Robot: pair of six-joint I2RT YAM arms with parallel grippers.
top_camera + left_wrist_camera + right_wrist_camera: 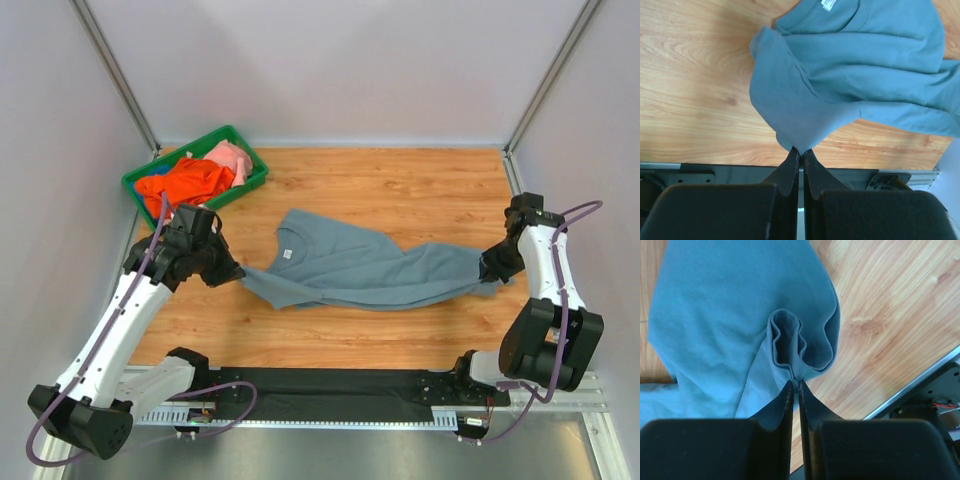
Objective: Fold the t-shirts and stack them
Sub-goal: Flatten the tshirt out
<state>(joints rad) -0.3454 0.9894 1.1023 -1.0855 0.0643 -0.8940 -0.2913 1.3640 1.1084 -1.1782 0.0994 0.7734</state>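
A slate grey-blue t-shirt (pixel 360 268) with a small white neck label lies stretched across the middle of the wooden table. My left gripper (pixel 236 272) is shut on its left corner, seen in the left wrist view (pixel 801 149), where the cloth (pixel 850 80) spreads away from the fingertips. My right gripper (pixel 490 266) is shut on a bunched fold at its right end, seen in the right wrist view (pixel 795 383) with the fabric (pixel 715 325) beyond. An orange t-shirt (pixel 185 182) and a pale pink t-shirt (pixel 232 157) lie crumpled in the green bin.
The green plastic bin (pixel 250 176) stands at the back left corner, close behind my left arm. White walls close in the table on the left, back and right. A black strip and metal rail (pixel 340 385) run along the near edge.
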